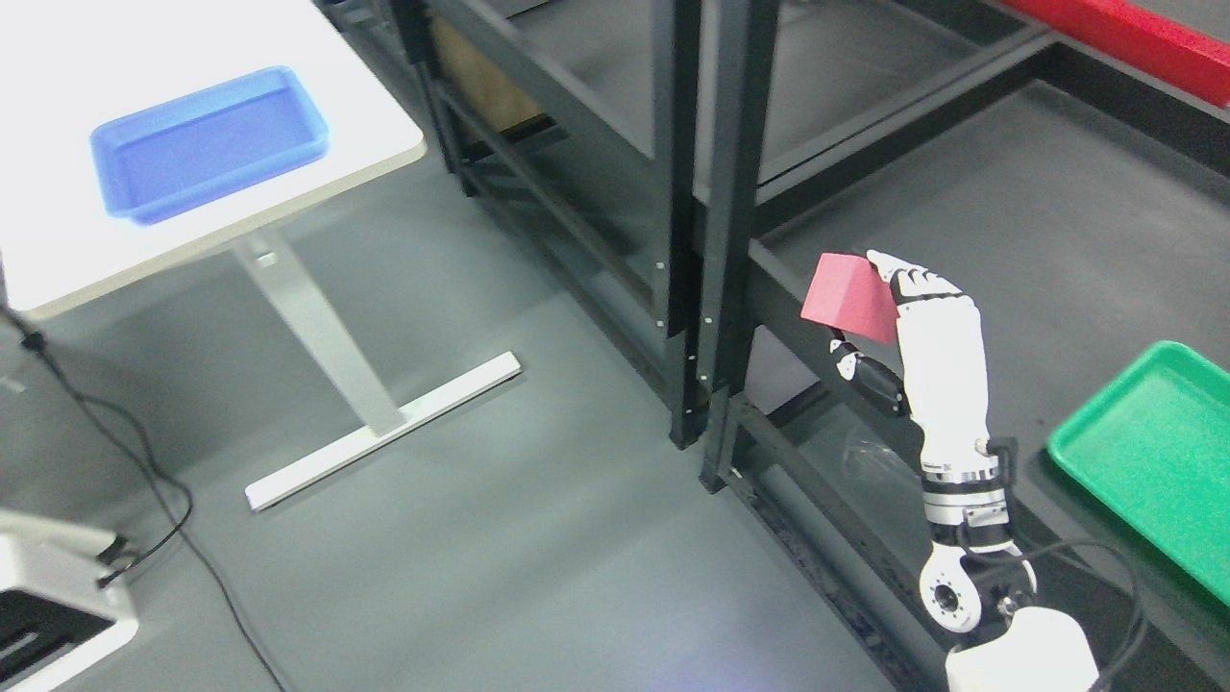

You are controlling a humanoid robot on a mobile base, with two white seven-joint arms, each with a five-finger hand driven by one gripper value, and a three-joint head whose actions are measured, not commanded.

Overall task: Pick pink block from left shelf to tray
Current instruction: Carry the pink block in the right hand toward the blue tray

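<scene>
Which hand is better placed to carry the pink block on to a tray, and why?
The right hand: it already grips the pink block, lifted beside the shelf post, with the green tray close by. No left hand is in view.

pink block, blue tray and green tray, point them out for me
pink block [848,298], head view, on its front face
blue tray [207,154], head view, on its bare floor
green tray [1153,432], head view, on its bare floor

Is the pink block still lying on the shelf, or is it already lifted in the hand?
Lifted. The right hand grips the pink block between fingers and thumb, above the shelf's front edge.
</scene>
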